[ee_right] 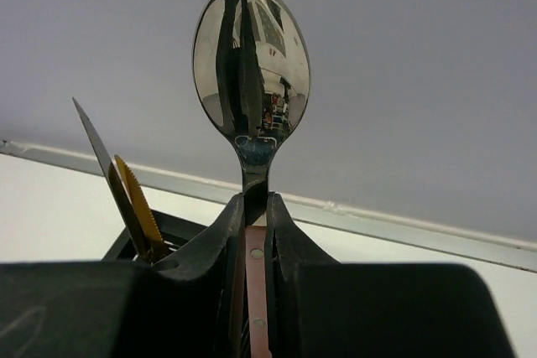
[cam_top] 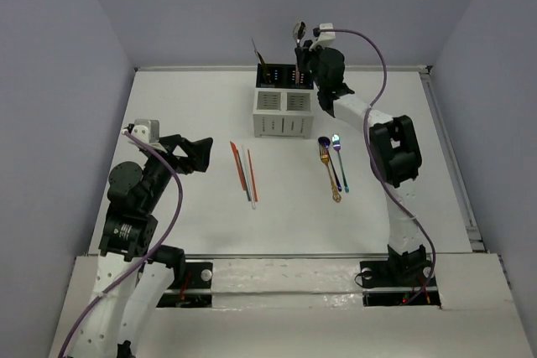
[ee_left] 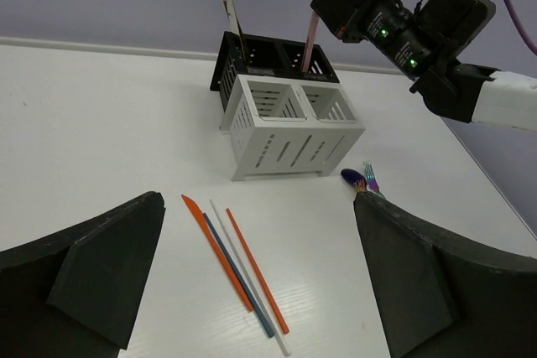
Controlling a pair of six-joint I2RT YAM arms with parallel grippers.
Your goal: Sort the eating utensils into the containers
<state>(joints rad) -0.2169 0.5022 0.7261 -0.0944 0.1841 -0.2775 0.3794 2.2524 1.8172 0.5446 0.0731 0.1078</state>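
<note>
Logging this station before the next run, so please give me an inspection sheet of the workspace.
Surface: white table, matte.
Job's things: white slatted caddy with black section behind, holding knives; chopsticks and mixed cutlery lie on the table.
Clutter: nothing seen.
Hands: right hand shut on silver spoon, bowl up, handle down in the black section; left hand open, holding nothing.
Cables: purple cable along left arm; second purple cable loops over right arm.
Surroundings: grey walls on three sides.
</note>
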